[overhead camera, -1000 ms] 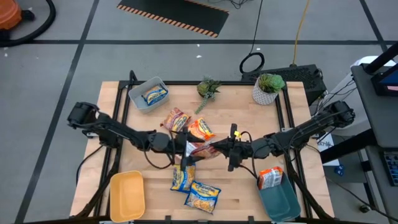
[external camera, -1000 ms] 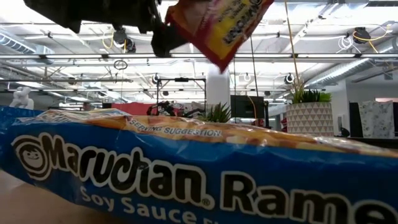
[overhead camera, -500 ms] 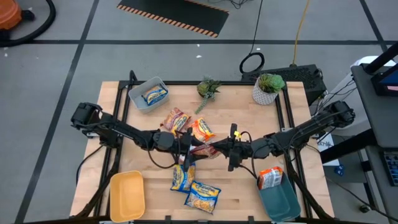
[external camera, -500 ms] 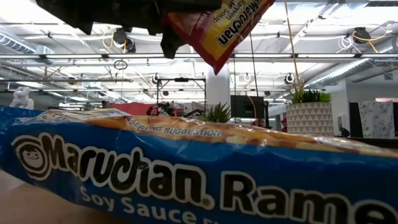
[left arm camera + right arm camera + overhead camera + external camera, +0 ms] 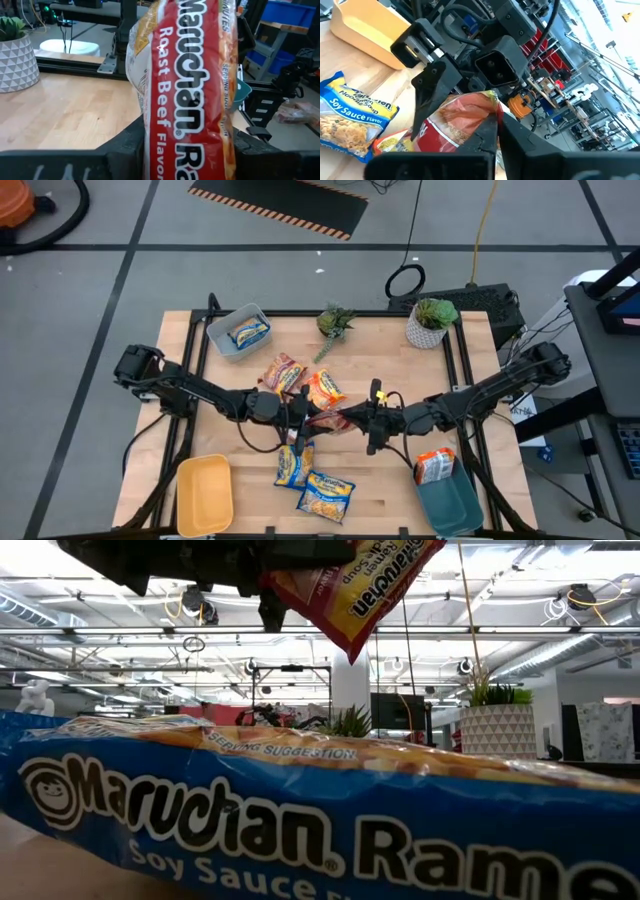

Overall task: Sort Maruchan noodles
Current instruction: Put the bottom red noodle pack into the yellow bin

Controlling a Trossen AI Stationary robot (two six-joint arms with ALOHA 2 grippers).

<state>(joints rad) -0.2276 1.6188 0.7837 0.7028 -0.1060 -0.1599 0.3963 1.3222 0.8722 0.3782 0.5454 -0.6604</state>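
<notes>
- The right hand (image 5: 352, 417) is pinched shut on one edge of the red roast beef packet (image 5: 325, 419), holding it above the middle of the tabletop (image 5: 400, 370)
- The left hand (image 5: 300, 418) grips the same packet from the opposite side, its fingers (image 5: 125, 145) part-way open and pressed against both faces of the wrapper
- Two blue soy sauce packets (image 5: 312, 482) lie on the near part of the tabletop, below the hands
- More packets rest farther back; one sits in the grey bin (image 5: 222, 340), one in the teal bin (image 5: 450, 505)
</notes>
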